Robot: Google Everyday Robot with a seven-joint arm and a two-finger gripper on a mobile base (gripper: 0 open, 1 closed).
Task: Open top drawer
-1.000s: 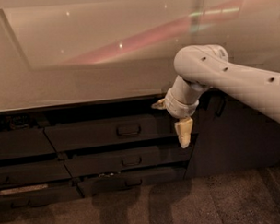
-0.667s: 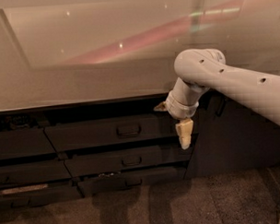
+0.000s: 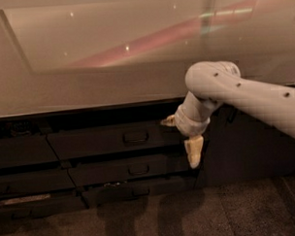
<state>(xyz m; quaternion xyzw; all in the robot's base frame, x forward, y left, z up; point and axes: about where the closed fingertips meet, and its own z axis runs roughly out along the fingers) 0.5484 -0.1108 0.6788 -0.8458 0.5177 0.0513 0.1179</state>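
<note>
Jaws stand apart on the gripper (image 3: 180, 144), one pale tip pointing to 9 o'clock, the other hanging to 6 o'clock. It sits at 3 o'clock from the loop handle (image 3: 136, 137) of the top drawer (image 3: 85, 144), by that dark front's right end. That drawer lies just under the pale countertop (image 3: 98, 87), at 12 o'clock from a second drawer (image 3: 105, 172).

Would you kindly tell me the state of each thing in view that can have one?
top drawer: looks shut, no interior showing.
handle: not gripped.
end effector: open, empty, at the right end of the top drawer's front, away from the handle.
drawer below: looks shut.
</note>
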